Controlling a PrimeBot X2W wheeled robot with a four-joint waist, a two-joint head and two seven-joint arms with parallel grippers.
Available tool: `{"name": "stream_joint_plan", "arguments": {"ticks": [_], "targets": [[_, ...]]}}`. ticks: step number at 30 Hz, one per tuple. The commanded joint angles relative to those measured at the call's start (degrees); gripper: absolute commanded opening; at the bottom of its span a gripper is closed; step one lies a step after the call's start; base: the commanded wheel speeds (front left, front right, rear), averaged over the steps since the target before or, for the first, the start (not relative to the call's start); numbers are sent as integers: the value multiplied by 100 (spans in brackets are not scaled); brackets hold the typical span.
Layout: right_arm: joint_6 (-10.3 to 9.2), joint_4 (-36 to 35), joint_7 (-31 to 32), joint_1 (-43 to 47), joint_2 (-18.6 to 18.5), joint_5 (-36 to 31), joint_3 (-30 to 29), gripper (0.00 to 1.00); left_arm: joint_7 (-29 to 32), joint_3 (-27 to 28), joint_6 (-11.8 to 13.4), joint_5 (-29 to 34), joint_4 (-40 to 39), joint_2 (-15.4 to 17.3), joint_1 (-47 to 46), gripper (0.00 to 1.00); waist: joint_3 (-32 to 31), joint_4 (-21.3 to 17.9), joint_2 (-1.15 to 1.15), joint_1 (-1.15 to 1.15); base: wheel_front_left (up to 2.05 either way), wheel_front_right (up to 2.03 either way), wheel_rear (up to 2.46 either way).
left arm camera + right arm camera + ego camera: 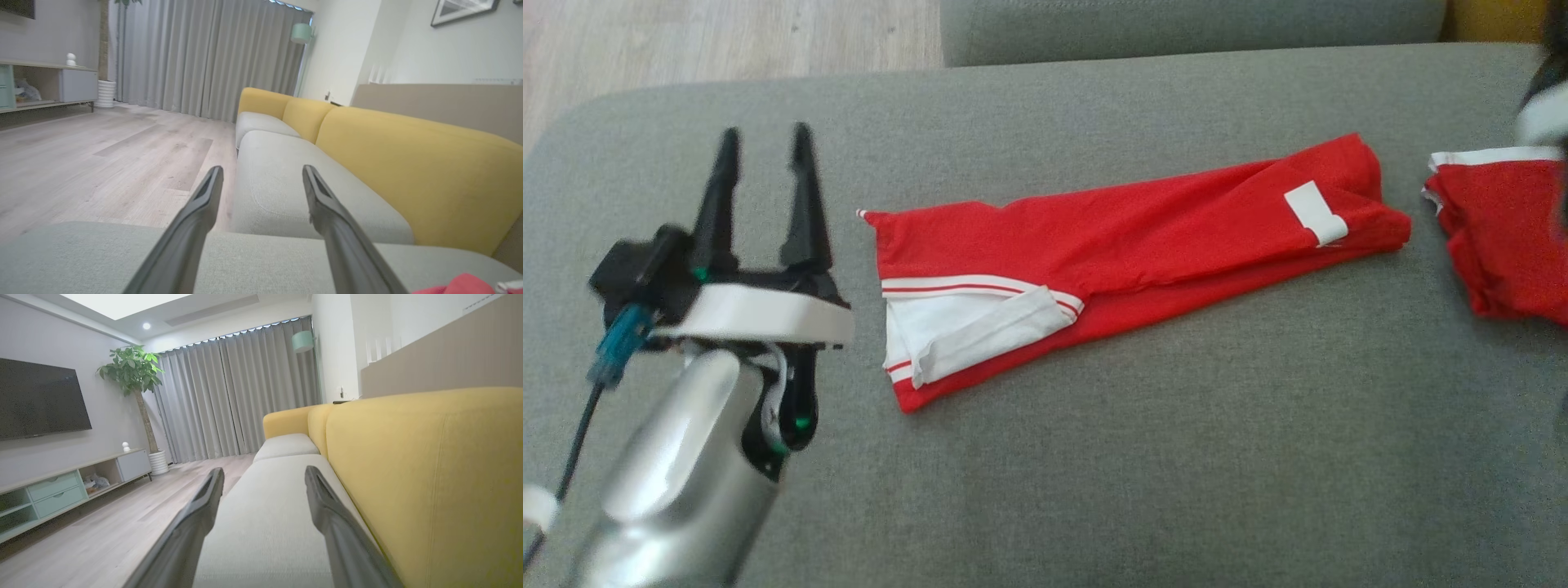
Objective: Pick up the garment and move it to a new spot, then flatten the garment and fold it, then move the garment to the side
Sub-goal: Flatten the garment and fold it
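So the red garment (1143, 237) is folded long on the grey sofa cushion (1176, 457). The left gripper (766, 132) hangs beside it, jaws apart and empty. The right gripper (263, 471) jaws are apart too.

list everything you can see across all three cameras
red garment: 1, red and white, folded long, mid seat
second garment: 1, red and white, head view's right edge
sofa: 1, grey seats, yellow backs, under the garments
floor: 1, pale wood, beside sofa
curtains: 1 set, grey, far wall
television: 1, black, on wall
plant: 1, green, beside curtains
left hand: 1, dark fingers, open, left of red garment
right hand: 1, dark fingers, open, over sofa
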Motion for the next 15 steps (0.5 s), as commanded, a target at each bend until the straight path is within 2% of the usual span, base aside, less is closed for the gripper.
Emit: {"name": "stream_joint_plan", "arguments": {"ticks": [1,4,9,12,15], "targets": [[-4,-273,-32,547,256,-310,-173,100,-41,460,-2,164,-183,27,53,100,-51,-13,0,1,0,0,0],[-4,-838,-32,1475,996,-1214,-889,100,-42,1057,-224,636,-239,-373,639,100,-117,-33,0,1,0,0,0],[-4,-1533,-33,2673,2003,-2239,-1546,100,-42,1756,-683,1404,-227,-939,1388,100,-185,-49,0,1,0,0,0],[-4,-1796,-33,3155,2316,-2627,-1664,100,-43,2074,-904,1683,-108,-1234,1746,100,-194,-88,0,1,0,0,0],[-4,-1891,-33,3456,2476,-2765,-1738,100,-43,2384,-1087,1883,11,-1473,1960,100,-160,-108,0,1,0,0,0]]}}
